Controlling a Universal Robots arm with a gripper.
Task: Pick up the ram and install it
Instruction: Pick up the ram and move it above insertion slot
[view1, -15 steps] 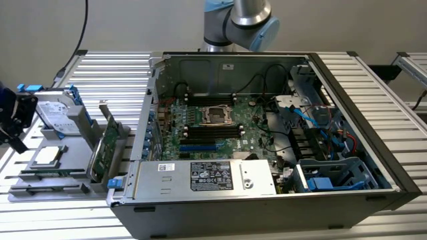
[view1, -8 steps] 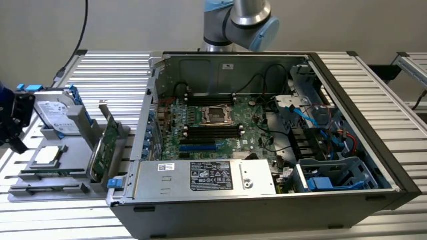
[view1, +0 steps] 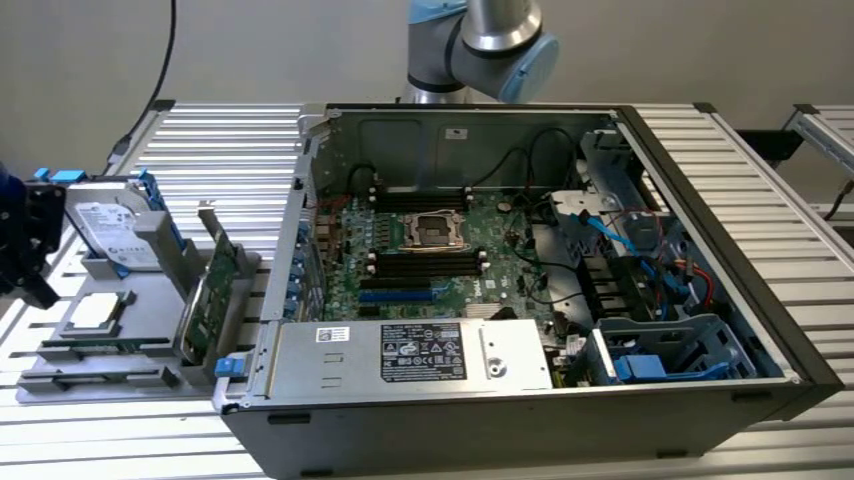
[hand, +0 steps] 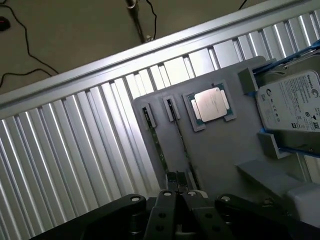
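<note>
- The claw (hand: 178, 186) sits closest to the wrist camera, its two black fingers pressed together with no gap showing between the tips.
- The tips hang over the grey tray (hand: 220, 150), well above the ram (hand: 181, 137). They do not touch or pinch it.
- The ram is seen edge-on as a thin green strip, seated in a narrow slot of the tray.
- A second stick (hand: 156, 137) lies just beside it in a parallel slot, also edge-on.
- Past the sticks, a square silver processor (hand: 211, 104) rests flat in its own recess on the tray.
- Beyond that, a hard drive (hand: 292, 105) with a white label stands in a blue-edged holder at the tray's far corner.
- In the exterior view, a green expansion card (view1: 214, 290) stands upright on the tray's side nearest the computer case (view1: 721, 200).
- Tray and case both rest on the ribbed aluminium surface (hand: 75, 150), with the tray at the exterior view's left.
- The case lies open. Its power supply (view1: 414, 355) is at the front and the motherboard (view1: 400, 270) is behind it, with dark memory slots by the processor socket.
- The arm (view1: 481, 40) rises behind the case.
</note>
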